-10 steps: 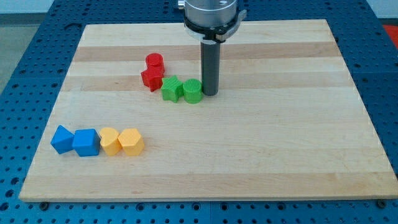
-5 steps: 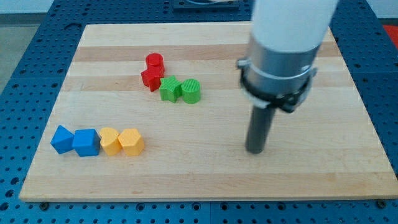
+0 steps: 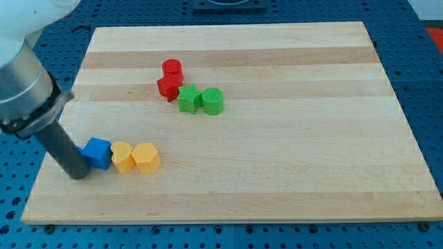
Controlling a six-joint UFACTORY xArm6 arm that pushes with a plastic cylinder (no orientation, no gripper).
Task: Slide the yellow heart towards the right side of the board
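Observation:
Two yellow blocks sit side by side at the view's lower left. The left one looks like the yellow heart; the right one looks like a hexagon. A blue cube touches the heart's left side. My tip rests on the board just left of the blue cube, two blocks to the left of the heart. The rod slants up to the view's left and covers the spot beside the cube where a second blue block stood earlier.
A red cylinder and a red star-like block sit at the upper middle, with a green star-like block and a green cylinder just to their right. The board's left edge is near my tip.
The rod swept from beside the green cylinder, over the board's right half, down to the lower left next to the blue cube. It now hides the leftmost blue block. The blue cube has turned and shifted slightly.

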